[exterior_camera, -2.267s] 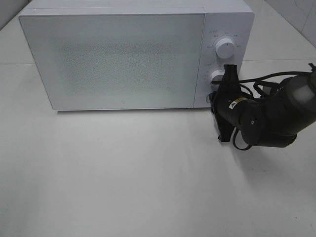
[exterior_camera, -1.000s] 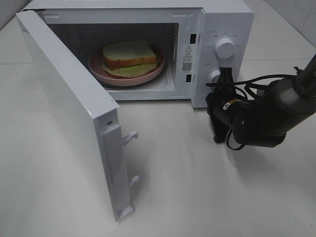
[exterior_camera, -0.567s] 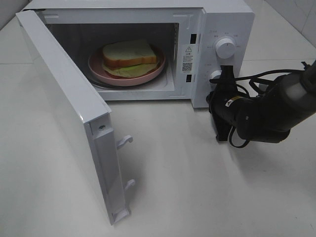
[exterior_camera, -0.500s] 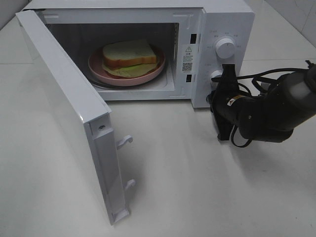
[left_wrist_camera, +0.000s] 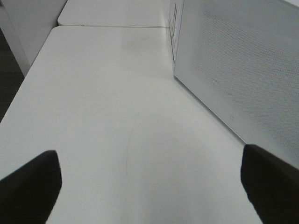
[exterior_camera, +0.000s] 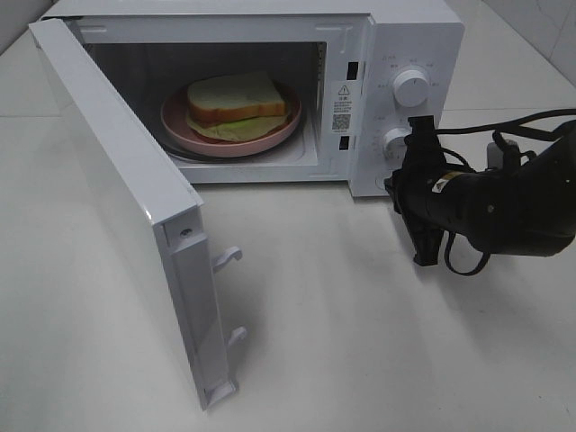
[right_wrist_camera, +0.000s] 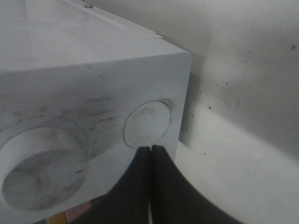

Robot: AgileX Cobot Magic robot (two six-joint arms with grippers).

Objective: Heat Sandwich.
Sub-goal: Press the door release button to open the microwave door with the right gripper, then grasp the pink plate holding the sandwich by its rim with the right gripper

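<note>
The right claw (exterior_camera: 398,187) is clenched, its two black fingers pressed flat together with nothing between them. In the right wrist view the right claw (right_wrist_camera: 150,149) has its joined tips at the edge of the round button (right_wrist_camera: 146,122) in the corner of the microwave (exterior_camera: 414,22) control panel (exterior_camera: 389,45); whether they press on it I cannot tell. Just beside the claw on that panel is the lower dial (right_wrist_camera: 42,163), and the upper dial (exterior_camera: 411,88) is farther from it, up the panel. Black cables (exterior_camera: 486,135) trail back from behind the claw along the arm.

The sandwich (exterior_camera: 236,97) is well apart from the right claw, off to its left beyond the control panel. It lies inside the open microwave cavity on a round pink plate (exterior_camera: 229,142), white bread on top and a pale green leafy layer showing beneath.

The door (exterior_camera: 117,180) stands swung wide, farther to the left of the right claw than the sandwich, with its latch hooks pointing out over the table (exterior_camera: 342,342).

The left claw (left_wrist_camera: 149,156) is released, fingers spread far apart and holding nothing. It hangs above the bare white table (left_wrist_camera: 103,93). Ahead of it and to its right stands the dotted outer face of the door (left_wrist_camera: 243,70), near but not touching the fingers. The high view does not show this claw.
</note>
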